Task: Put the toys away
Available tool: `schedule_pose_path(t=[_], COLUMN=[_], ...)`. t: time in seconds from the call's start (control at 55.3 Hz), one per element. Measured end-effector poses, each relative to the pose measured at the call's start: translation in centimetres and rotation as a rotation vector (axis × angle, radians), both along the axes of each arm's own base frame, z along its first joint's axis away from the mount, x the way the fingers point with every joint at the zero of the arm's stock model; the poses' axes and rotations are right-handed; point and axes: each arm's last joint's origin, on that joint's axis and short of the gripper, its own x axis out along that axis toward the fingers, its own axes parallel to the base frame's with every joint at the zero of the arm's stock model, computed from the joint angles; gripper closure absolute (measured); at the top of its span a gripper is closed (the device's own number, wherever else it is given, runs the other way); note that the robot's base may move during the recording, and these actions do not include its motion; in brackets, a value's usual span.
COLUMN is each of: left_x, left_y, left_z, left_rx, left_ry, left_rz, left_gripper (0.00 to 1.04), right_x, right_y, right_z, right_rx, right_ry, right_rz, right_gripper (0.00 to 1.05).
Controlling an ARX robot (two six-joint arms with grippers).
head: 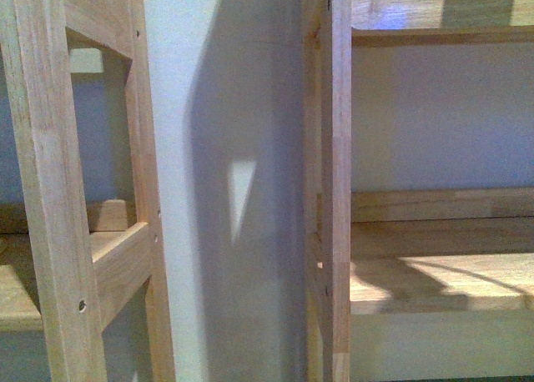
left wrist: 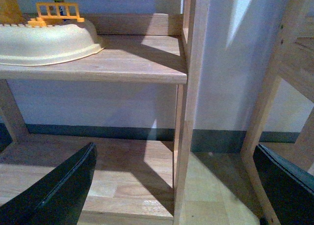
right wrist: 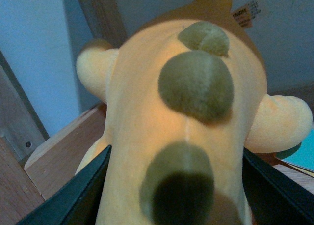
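The plush toy (right wrist: 147, 112) is orange-yellow with olive-green round spots down its back and stubby limbs; it fills the right wrist view. My right gripper (right wrist: 174, 195) is shut on its body, a dark finger (right wrist: 73, 200) pressing on each side. A white tag (right wrist: 245, 13) shows at its far end. My left gripper (left wrist: 176, 190) is open and empty, its dark fingers (left wrist: 59, 190) spread in front of a wooden shelf upright (left wrist: 189, 112). Neither gripper nor the toy shows in the front view.
Two wooden shelf units (head: 338, 190) stand against a pale wall with a gap between them. A cream tray (left wrist: 46, 41) holding a yellow toy fence (left wrist: 56, 13) sits on a shelf board. A teal object (right wrist: 301, 154) lies beside the plush.
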Motion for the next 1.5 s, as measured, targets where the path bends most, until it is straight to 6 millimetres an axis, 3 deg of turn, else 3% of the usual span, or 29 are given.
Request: schedule_pose_path(t=[0.127, 0.326, 0.452, 0.525, 0.633, 0.705, 0.922, 1.194, 1.302, 1.501], left_x=[0.0, 0.0, 0.0, 0.0, 0.0, 0.0, 0.0, 0.0, 0.0, 0.0], left_y=[0.0, 0.0, 0.0, 0.0, 0.0, 0.0, 0.0, 0.0, 0.0, 0.0], left_z=[0.0, 0.0, 0.0, 0.0, 0.0, 0.0, 0.0, 0.0, 0.0, 0.0], left_rx=[0.0, 0.0, 0.0, 0.0, 0.0, 0.0, 0.0, 0.0, 0.0, 0.0], left_ry=[0.0, 0.0, 0.0, 0.0, 0.0, 0.0, 0.0, 0.0, 0.0, 0.0], left_rz=[0.0, 0.0, 0.0, 0.0, 0.0, 0.0, 0.0, 0.0, 0.0, 0.0], left_gripper=[0.06, 0.06, 0.06, 0.06, 0.06, 0.06, 0.06, 0.06, 0.06, 0.06], right_x=[-0.4, -1.7, -3.6, -5.6, -10.5, -13.9, -20.7, -27.7, -28.8, -28.2], right_y=[-0.3, -0.5, -0.9, -1.3, -2.2, -3.0, -5.0, -4.4, -3.6, -1.6], right_z=[0.2, 0.8, 1.6, 1.9, 1.2, -0.4, -5.6, -13.5, -16.8, -22.9], right_rx=[0.0, -0.001, 0.003, -0.015, -0.065, -0.101, -0.123, -0.092, -0.052, -0.044], right_ry=[-0.02, -0.065, -0.112, -0.125, -0.117, -0.094, -0.036, 0.021, 0.013, 0.113], right_rz=[-0.002, -0.044, -0.146, -0.247, -0.447, -0.537, -0.607, -0.58, -0.587, -0.581], right_gripper=[0.06, 0.07, 0.07, 0.07, 0.07, 0.07, 0.07, 0.07, 0.07, 0.07])
